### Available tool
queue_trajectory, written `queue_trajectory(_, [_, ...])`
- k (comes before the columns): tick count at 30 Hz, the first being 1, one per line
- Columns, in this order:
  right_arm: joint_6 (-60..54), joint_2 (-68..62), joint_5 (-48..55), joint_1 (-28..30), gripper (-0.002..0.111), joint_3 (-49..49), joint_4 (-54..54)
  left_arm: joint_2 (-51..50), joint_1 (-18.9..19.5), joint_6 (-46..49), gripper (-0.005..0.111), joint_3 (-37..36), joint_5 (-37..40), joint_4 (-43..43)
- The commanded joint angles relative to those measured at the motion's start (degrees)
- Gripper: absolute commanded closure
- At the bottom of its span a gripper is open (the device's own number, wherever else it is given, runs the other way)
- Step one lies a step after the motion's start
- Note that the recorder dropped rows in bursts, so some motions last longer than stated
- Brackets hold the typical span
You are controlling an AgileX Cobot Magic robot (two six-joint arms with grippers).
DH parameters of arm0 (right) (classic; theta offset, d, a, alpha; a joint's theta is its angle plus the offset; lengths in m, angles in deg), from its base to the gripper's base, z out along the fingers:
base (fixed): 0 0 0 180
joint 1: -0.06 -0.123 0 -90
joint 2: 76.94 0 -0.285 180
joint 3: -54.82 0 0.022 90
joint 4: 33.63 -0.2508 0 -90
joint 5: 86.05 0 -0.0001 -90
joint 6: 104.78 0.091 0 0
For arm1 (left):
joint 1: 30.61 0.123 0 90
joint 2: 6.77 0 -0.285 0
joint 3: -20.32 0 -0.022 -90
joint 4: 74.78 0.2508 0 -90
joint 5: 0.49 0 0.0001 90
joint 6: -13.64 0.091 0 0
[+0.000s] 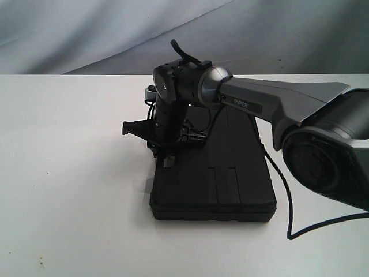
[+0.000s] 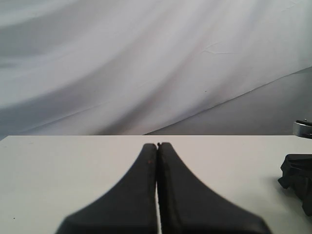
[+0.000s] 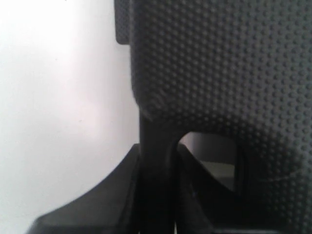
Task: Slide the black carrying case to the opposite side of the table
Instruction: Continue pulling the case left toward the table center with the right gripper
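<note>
Pinching the handle bar of the case between the fingers of the right gripper, one finger each side, the inner one poking through the slot. Clamped firm, as far as the wrist view tells. Pressed tight together on nothing at the left gripper, hovering over bare table.

Lying flat near the middle of the table, a little right of centre in the exterior view, under the right arm. Gripped at the left edge, near the middle.

Held near the middle of that edge, so likely to travel fairly straight rather than swing about the grip once pulled. Might slip out of the pinch if dragged along the bar, given narrow, smooth plastic. Might lift at the handle edge if the wrist rises, then scrape or judder instead of sliding. Worth watching the cable looping just beside the right edge: could catch a corner or get dragged along. Cannot place the left gripper in the exterior view, so cannot rule out a meeting along the path. Only a dark shape at the edge of the left wrist view, unidentified.

"PIPER" in pale capitals along the right arm. Nothing legible on the case, only dotted texture and ribbed panels. Possibly faint lettering round the big joint nearest the camera, too blurred to read.
</note>
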Motion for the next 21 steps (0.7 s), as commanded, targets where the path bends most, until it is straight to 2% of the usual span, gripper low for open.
queue_trajectory(1, [-3.0,-0.9,2.2,-0.5,0.108,-0.3,-1.8,0.3,0.0,-0.6,0.107,-0.2,-0.5,0.0])
queue_trajectory(3, [-3.7,-0.9,2.6,-0.5,0.106,-0.3,-1.8,0.3,0.0,-0.6,0.107,-0.2,-0.5,0.0])
queue_trajectory(5, [-4.2,-0.9,2.8,-0.5,0.096,-0.3,-1.9,0.3,0.0,-0.6,0.107,-0.2,-0.5,0.0])
queue_trajectory(6, [-4.2,-0.9,2.8,-0.5,0.086,-0.3,-1.9,0.3,0.0,-0.6,0.107,-0.2,-0.5,0.0])
queue_trajectory(10, [-3.7,-0.9,2.8,-0.5,0.075,-0.3,-1.8,0.3,0.0,-0.6,0.107,-0.2,-0.5,0.0])
queue_trajectory(21, [-3.8,-0.1,6.8,-0.4,0.073,-0.3,3.6,0.3,0.0,-0.6,0.107,-0.2,-0.5,0.0])
